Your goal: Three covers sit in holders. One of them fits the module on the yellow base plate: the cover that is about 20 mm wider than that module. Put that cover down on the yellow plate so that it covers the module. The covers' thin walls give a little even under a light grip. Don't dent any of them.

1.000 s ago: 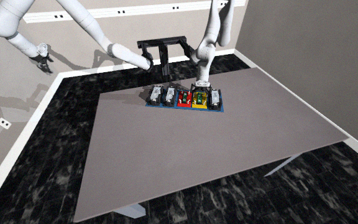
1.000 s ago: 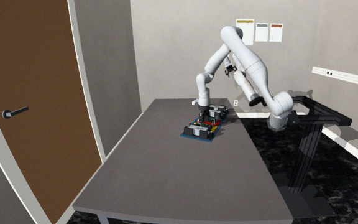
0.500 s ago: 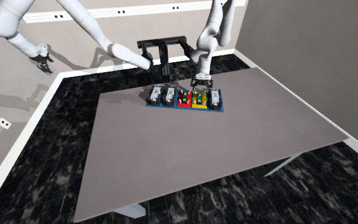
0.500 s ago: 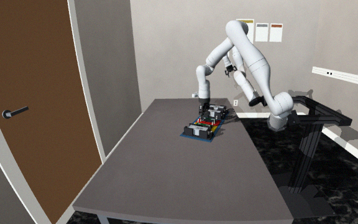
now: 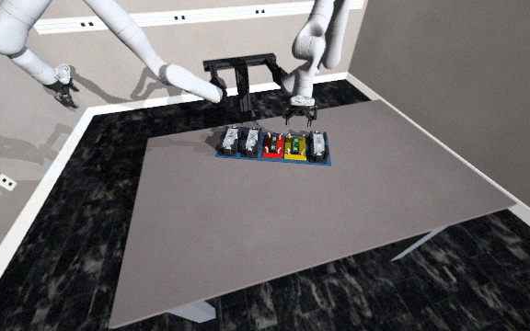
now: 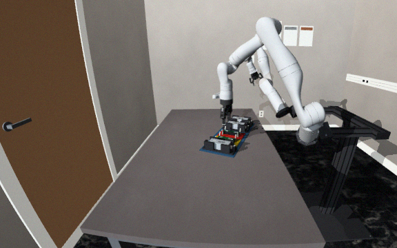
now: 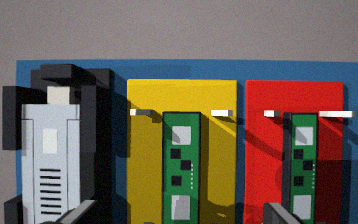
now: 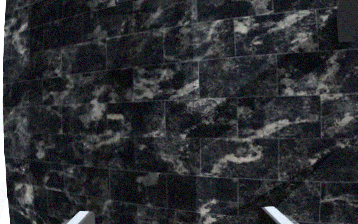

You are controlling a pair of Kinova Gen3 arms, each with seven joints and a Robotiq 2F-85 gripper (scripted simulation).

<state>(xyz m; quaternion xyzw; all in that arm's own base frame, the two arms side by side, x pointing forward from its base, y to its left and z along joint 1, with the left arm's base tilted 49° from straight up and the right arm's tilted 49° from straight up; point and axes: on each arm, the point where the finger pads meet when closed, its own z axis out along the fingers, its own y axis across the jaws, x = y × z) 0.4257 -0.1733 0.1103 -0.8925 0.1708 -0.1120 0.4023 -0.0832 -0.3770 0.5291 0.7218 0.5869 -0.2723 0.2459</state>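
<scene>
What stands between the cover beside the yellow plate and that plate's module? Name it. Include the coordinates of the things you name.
The black holder wall (image 5: 312, 146) (image 7: 104, 150) beside the cover (image 5: 318, 143) (image 6: 220, 140) (image 7: 50, 160), then a white post (image 5: 303, 152) (image 7: 138, 112) on the plate's near side. Nothing visible sits on the module (image 5: 295, 145) (image 7: 181, 167).
</scene>
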